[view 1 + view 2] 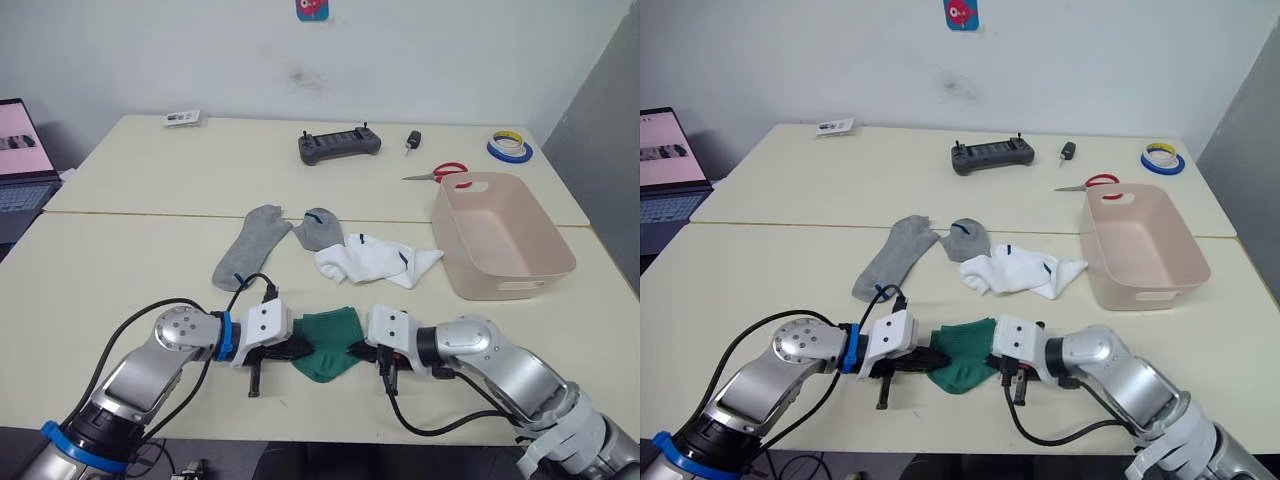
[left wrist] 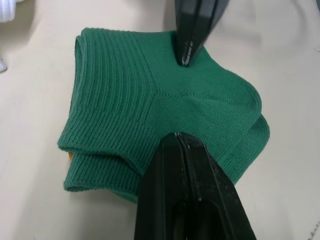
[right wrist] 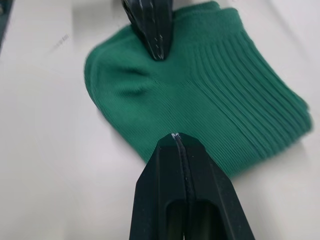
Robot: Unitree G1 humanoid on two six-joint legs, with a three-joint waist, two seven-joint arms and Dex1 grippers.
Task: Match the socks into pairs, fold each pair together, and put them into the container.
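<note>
Two green socks (image 1: 328, 342) lie stacked and folded near the table's front edge, a bit of yellow showing at one cuff (image 2: 69, 156). My left gripper (image 1: 300, 350) is shut, its tip resting on the socks' left side (image 2: 178, 136). From the other side my right gripper (image 1: 358, 350) is also shut, its tip at the socks' right edge (image 3: 174, 136). Farther back lie a flat grey sock (image 1: 245, 245), a bunched grey sock (image 1: 320, 228) and two white socks (image 1: 375, 260) in a heap. The pale pink container (image 1: 500, 283) stands at the right with nothing in it.
Along the table's far side are a black controller (image 1: 340, 144), a small black object (image 1: 412, 140), red-handled scissors (image 1: 440, 172), tape rolls (image 1: 509, 146) and a small card (image 1: 182, 118). A laptop (image 1: 20, 160) sits off the table's left edge.
</note>
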